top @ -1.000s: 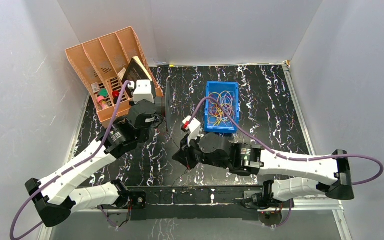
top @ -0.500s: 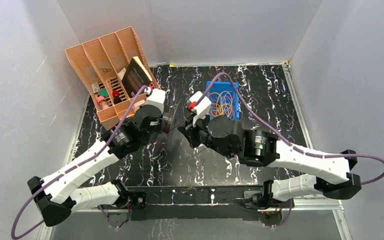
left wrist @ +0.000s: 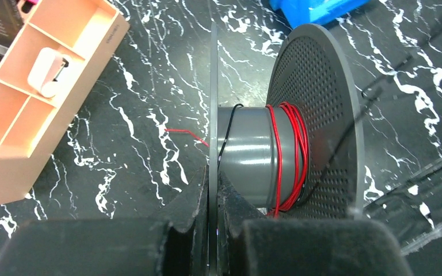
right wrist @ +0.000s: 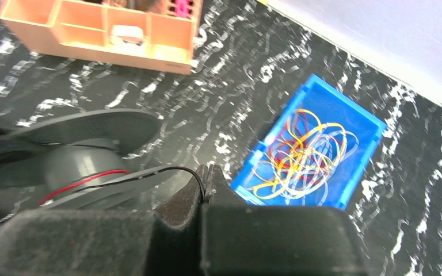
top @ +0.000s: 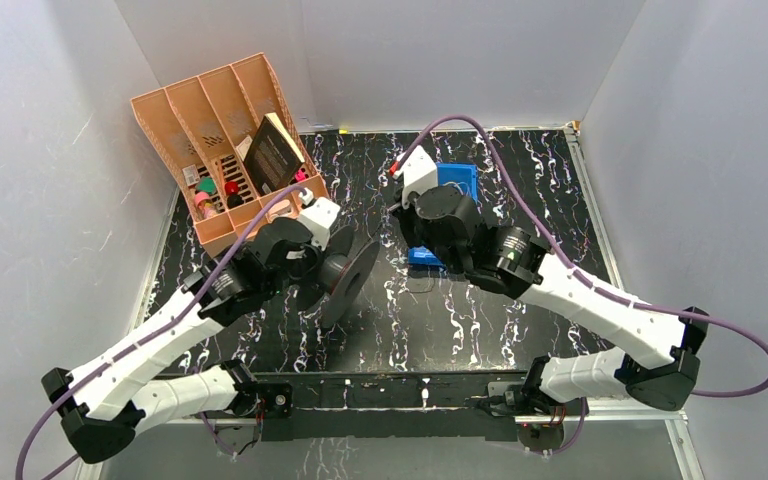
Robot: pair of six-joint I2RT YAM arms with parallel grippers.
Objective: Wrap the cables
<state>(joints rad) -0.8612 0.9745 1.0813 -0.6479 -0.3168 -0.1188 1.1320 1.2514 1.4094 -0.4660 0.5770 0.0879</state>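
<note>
A grey spool [left wrist: 247, 152] with two wide flanges hangs above the table. My left gripper [left wrist: 213, 178] is shut on the thin edge of its left flange. Red cable [left wrist: 290, 144] lies in several turns round the hub, against the perforated right flange [left wrist: 316, 86], and a black cable [left wrist: 225, 132] crosses the hub. From above, the spool [top: 350, 278] sits tilted at mid table. My right gripper [right wrist: 206, 172] is shut on the black cable [right wrist: 167, 169], which runs left to the spool [right wrist: 75, 164]. A tangle of yellow, red and pale cables [right wrist: 302, 152] fills the blue bin [right wrist: 374, 123].
The right arm covers most of the blue bin [top: 457, 175]. An orange divided organizer [top: 195, 110] stands at the back left, with a dark book [top: 272, 150] leaning in it and small items inside. White walls close the table on three sides.
My right arm has swung from the near middle of the table up and back over the blue bin, keeping hold of the black cable. My left arm has carried the spool right and nearer, tilting it.
</note>
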